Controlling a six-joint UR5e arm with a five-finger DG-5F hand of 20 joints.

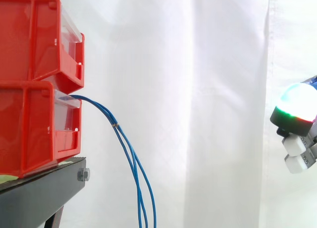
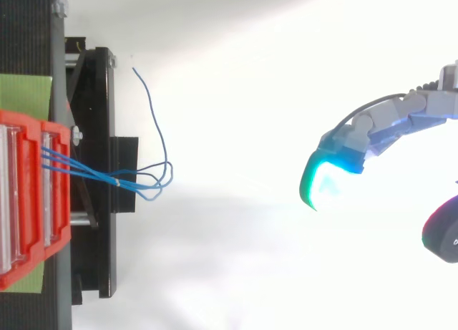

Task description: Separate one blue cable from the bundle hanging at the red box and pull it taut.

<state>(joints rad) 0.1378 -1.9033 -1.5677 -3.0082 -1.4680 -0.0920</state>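
Thin blue cables (image 1: 124, 144) come out of the lower red box (image 1: 34, 126) and hang down together, bound by a small tie just out in front of the box. From above, the blue cables (image 2: 147, 180) loop out from the red box (image 2: 32, 201), and one strand rises to a free end. My hand (image 2: 390, 126) is far to the right of the bundle, well apart from it, with relaxed fingers holding nothing. Its glowing fingertip (image 1: 297, 107) enters the side view at the right edge.
Two red bins are stacked on a black stand (image 1: 44, 186) at the left, the upper red bin (image 1: 37, 37) overhanging. A white curtain hangs behind. A green mat (image 2: 25, 94) lies on the stand's top.
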